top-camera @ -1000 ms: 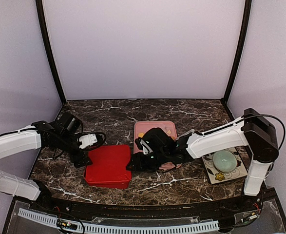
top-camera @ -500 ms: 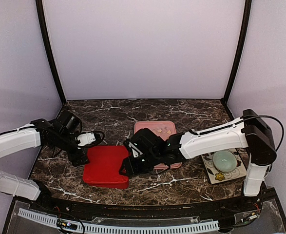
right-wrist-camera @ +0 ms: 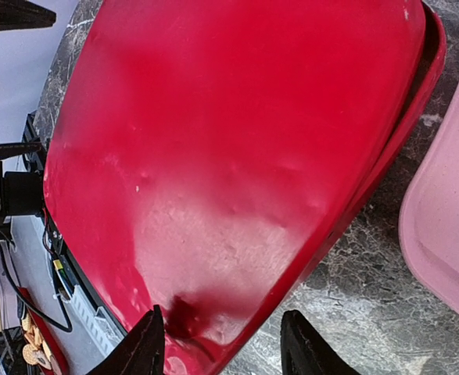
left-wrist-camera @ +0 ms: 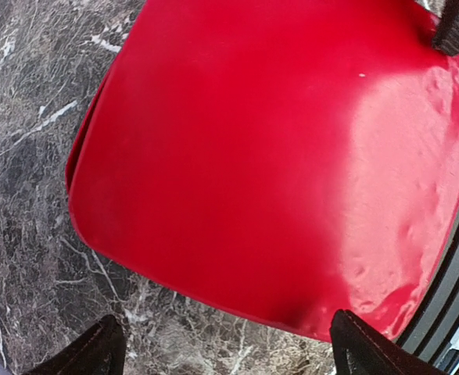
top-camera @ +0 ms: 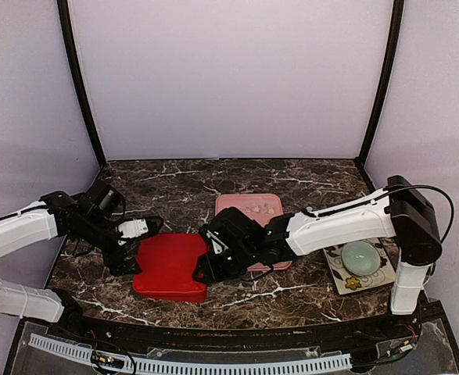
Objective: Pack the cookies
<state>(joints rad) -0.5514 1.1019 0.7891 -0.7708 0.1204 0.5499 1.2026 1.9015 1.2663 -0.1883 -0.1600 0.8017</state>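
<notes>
Plain matte lavender walls (top-camera: 229, 78) on three sides, framed by thin black corner posts (top-camera: 79, 86). Below, a dark brown marble-patterned surface (top-camera: 174, 183), glossy and streaked with white veins. At 7 o'clock of its middle, a red rounded-square plastic lid (top-camera: 169, 266): smooth and shiny, faintly dimpled under the glare in both wrist views, with a second red edge showing beneath its rim. Just beside it at 2 o'clock, a pale pink rounded plastic tray (top-camera: 223, 209), flat with a low lip, partly covered by the right arm. At 4 o'clock of the surface, a cream floral-printed square tile (top-camera: 346, 281) bearing a pale green round bowl (top-camera: 360, 255). Left pincer (left-wrist-camera: 229, 353) spread wide at the lid's 9 o'clock side, black fingertips well apart, lid and marble showing between them. Right pincer (right-wrist-camera: 221, 344) narrowed astride the lid's 4 o'clock corner, one finger against the red, a sliver of marble beside the other; clamped or not, impossible to tell. Smallest of all, the small flat golden-yellow cookies (top-camera: 257, 208), clustered at 12 o'clock on the pink tray, shapes too tiny to sort.
</notes>
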